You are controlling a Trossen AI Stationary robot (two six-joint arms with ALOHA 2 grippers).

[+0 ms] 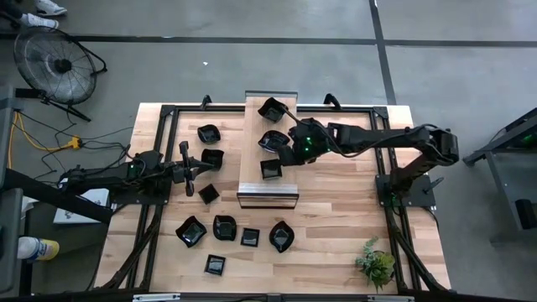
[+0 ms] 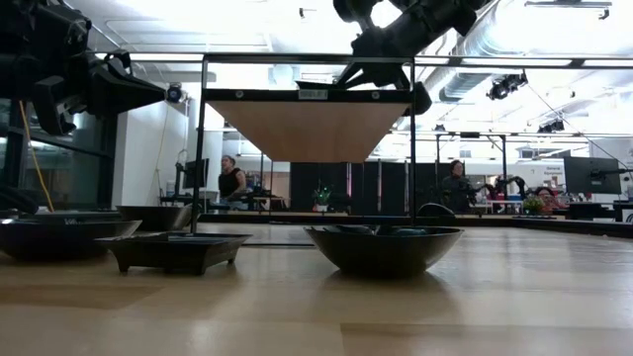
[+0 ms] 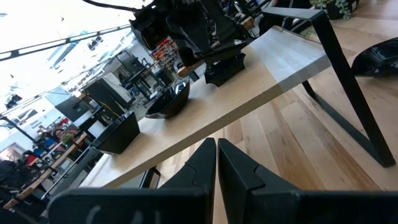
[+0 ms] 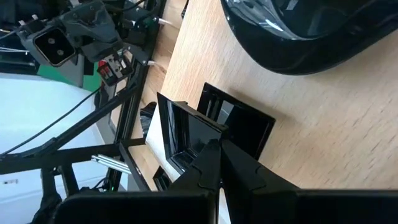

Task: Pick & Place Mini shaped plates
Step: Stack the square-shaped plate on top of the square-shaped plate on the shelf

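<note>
Mini shaped plates (image 1: 225, 226) scattered; right pincer (image 1: 284, 157) grips square plate (image 1: 271, 169), left pincer (image 1: 191, 158) closed empty

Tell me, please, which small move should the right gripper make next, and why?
Probably open: the right gripper is shut on the wall of a square plate that seems to rest on the raised wooden shelf. The left gripper waits, shut, at the left.

Bright, even overhead light; soft shadows; ceiling glare in low view; foreground tabletop (image 2: 316, 307) blurred.
</note>
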